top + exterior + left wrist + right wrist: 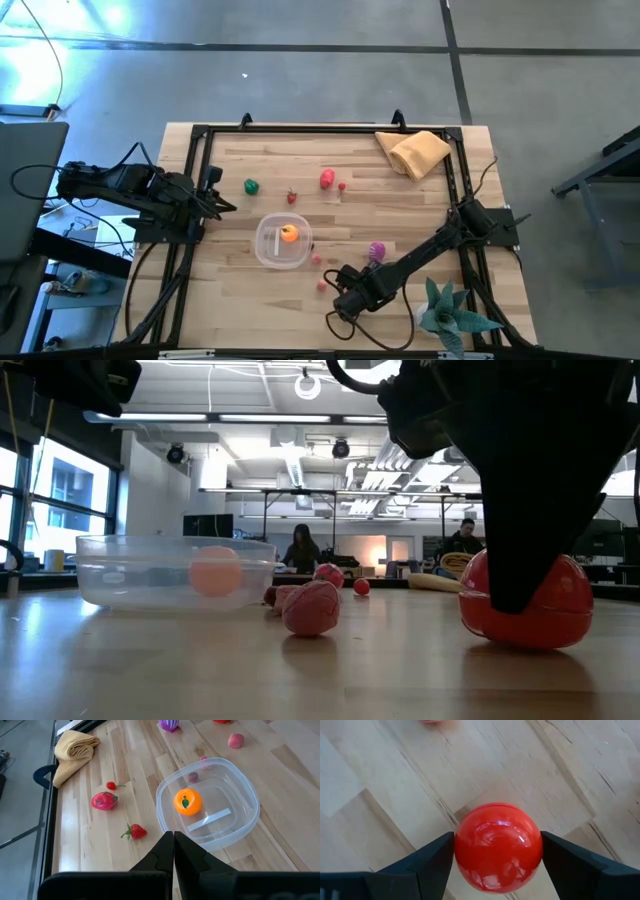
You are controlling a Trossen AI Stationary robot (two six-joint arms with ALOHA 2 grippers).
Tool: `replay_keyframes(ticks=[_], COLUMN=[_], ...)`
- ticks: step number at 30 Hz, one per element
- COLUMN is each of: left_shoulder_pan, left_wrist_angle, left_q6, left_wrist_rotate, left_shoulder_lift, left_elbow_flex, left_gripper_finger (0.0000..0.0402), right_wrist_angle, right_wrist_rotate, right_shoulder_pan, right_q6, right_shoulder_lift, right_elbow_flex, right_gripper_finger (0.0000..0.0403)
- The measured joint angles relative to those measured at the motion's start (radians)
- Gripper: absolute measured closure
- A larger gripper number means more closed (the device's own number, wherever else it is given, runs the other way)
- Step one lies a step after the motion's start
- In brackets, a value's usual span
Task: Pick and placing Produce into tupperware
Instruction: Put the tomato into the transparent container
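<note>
Right end effector (497, 852) is down at the near edge of the surface (400, 215), fingers spread wide with a glossy red ball-shaped piece of produce (498, 848) sitting between them. Pads look to be at or just off its sides; can't tell if there's real contact yet. Ball is on the wood, not lifted.

Left end effector (173, 851) is pinched fully closed, empty, parked at the left side looking over the tupperware (282, 242).

Tupperware sits mid-surface, left of the right arm, with one orange fruit (289, 234) inside. Rest of the produce is loose: green piece (251, 186), strawberry (292, 196), red pieces (327, 179) further back, purple one (376, 250) and small pink ones (316, 259) near the right arm.

Risks as I see it:
- Ball is round and slick; off-centre closing would likely squirt it out sideways and send it rolling, maybe off the near edge.
- Container is light; a low approach could clip the rim and shove it.
- Pink pieces lie between ball and container, so a low carry could knock them.
</note>
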Motion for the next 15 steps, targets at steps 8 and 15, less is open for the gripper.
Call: replay_keyframes(ticks=[8, 15], left_shoulder_pan=[0.0, 0.0], left_wrist_angle=[0.0, 0.0], left_q6=[0.0, 0.0], left_wrist_rotate=[0.0, 0.0], left_shoulder_lift=[0.0, 0.0], left_elbow_flex=[0.0, 0.0], left_gripper_finger=[0.0399, 0.0399], right_wrist_angle=[-0.001, 0.0], right_wrist_rotate=[-0.002, -0.003], right_shoulder_pan=[0.0, 0.0], right_q6=[-0.008, -0.019], right_shoulder_lift=[0.0, 0.0], right_elbow_flex=[0.0, 0.0], right_gripper_finger=[0.0123, 0.0123])
